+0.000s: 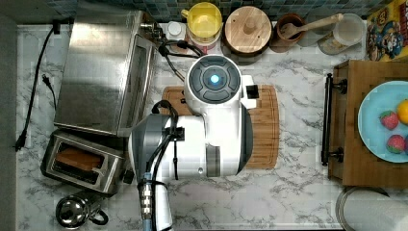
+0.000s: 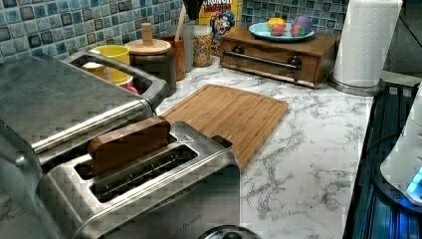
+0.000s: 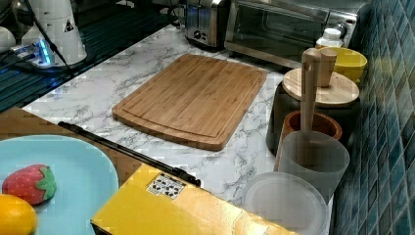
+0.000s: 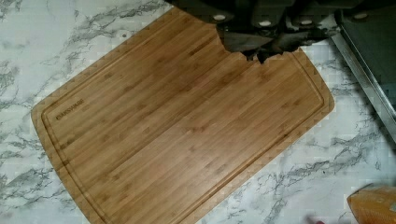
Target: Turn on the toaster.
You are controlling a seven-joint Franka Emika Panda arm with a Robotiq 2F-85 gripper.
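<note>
The toaster (image 1: 82, 162) is a small brushed-steel box at the top view's lower left, in front of the big toaster oven. A brown slice of bread (image 2: 130, 143) stands up out of one of its slots. Its black lever (image 1: 127, 176) sticks out of the end that faces the arm. The toaster (image 3: 205, 19) also sits far off in the right view. My gripper (image 4: 259, 52) hangs over the bamboo cutting board (image 4: 177, 126), apart from the toaster. In the top view the white arm (image 1: 211, 130) covers it.
A steel toaster oven (image 1: 103, 67) stands beside the toaster, and a round shiny kettle (image 1: 72, 211) is at the counter's front corner. Jars (image 1: 248, 29) and a yellow cup (image 1: 204, 21) line the tiled wall. A wooden drawer box (image 1: 365, 159) carries a blue plate of fruit.
</note>
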